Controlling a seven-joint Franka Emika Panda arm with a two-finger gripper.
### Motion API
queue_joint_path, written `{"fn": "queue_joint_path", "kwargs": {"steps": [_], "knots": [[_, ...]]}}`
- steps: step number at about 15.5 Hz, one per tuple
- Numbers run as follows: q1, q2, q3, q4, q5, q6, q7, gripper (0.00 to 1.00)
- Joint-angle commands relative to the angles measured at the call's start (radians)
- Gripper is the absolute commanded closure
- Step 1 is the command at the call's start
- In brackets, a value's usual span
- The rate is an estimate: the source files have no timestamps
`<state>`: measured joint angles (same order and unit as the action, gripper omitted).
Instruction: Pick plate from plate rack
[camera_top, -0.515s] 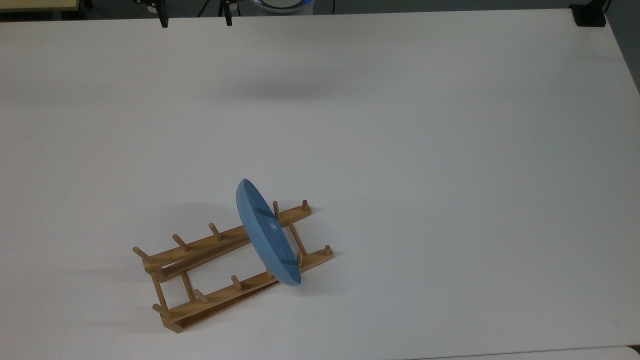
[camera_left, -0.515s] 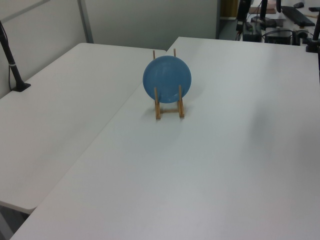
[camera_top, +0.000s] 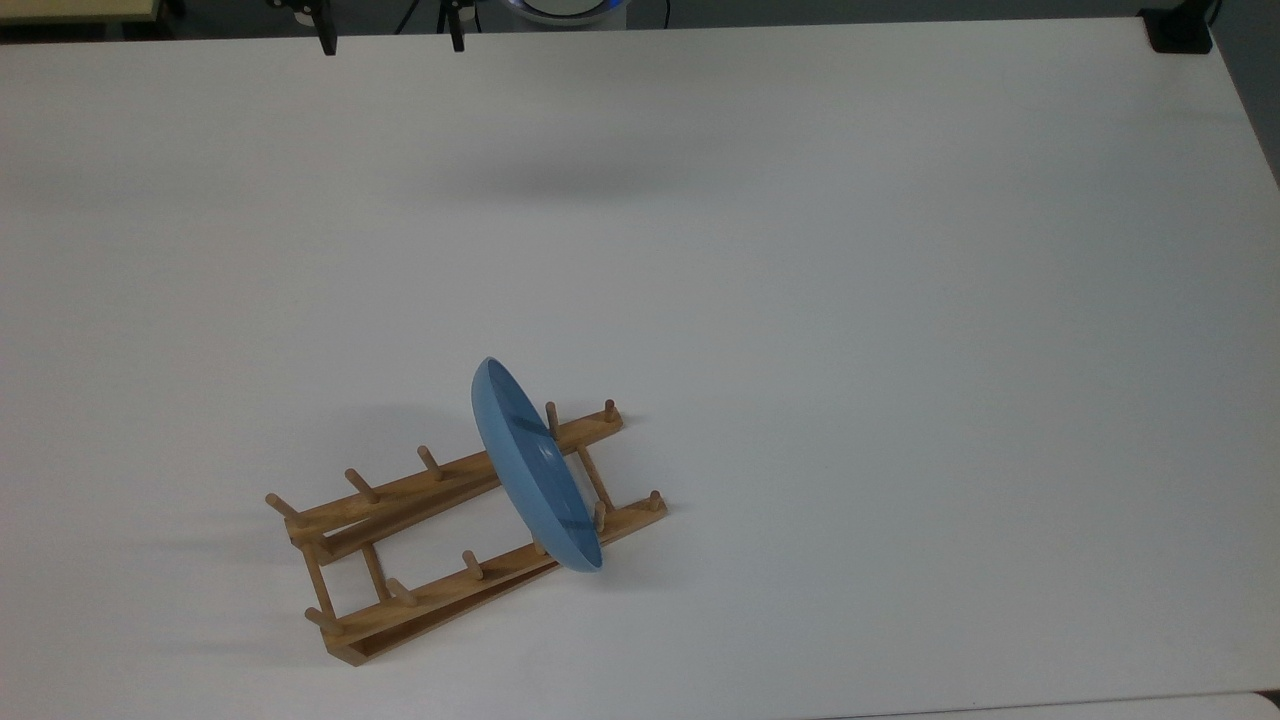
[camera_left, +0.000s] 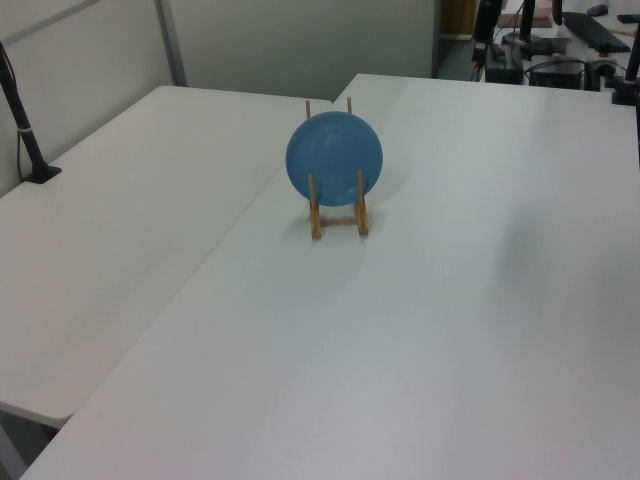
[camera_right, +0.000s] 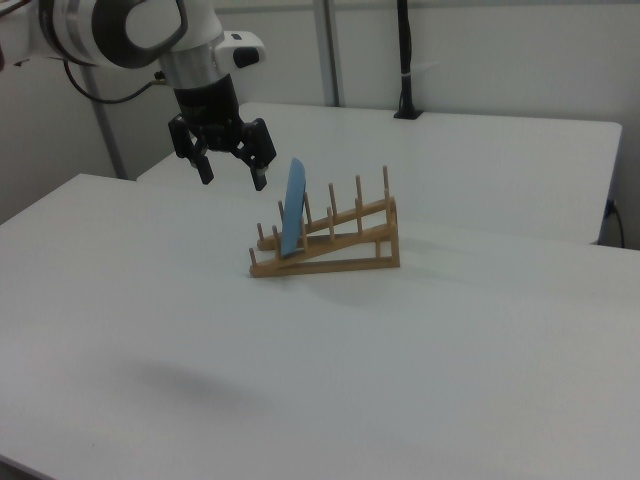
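Black end effector (camera_right: 232, 172) hangs with fingers spread, empty, up and to the right view's left of plate (camera_right: 293, 208). Plate stands on edge between pegs near plate rack's (camera_right: 345, 242) low end. Suggest straddling top rim, then lifting straight up clear of pegs.

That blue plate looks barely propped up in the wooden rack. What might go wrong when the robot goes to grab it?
1. The round light-blue plate stands on edge between thin pegs, so a sideways bump may tip it out.
2. The light-brown wooden plate rack seems to sit loose on the white table; it may drag along.
3. The gripper, its fingers open, hangs up and off to the right view's left of the glossy rim, so a pinch may slip.
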<state>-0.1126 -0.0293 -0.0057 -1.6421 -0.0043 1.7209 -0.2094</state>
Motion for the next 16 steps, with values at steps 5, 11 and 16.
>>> {"fn": "queue_joint_path", "kwargs": {"steps": [5, 11, 16], "knots": [[0.011, -0.023, -0.008, -0.018, 0.026, -0.023, -0.001, 0.0], [0.005, -0.021, -0.008, -0.019, 0.038, -0.012, -0.001, 0.0], [0.002, -0.023, -0.01, -0.018, 0.049, -0.012, -0.008, 0.0]]}}
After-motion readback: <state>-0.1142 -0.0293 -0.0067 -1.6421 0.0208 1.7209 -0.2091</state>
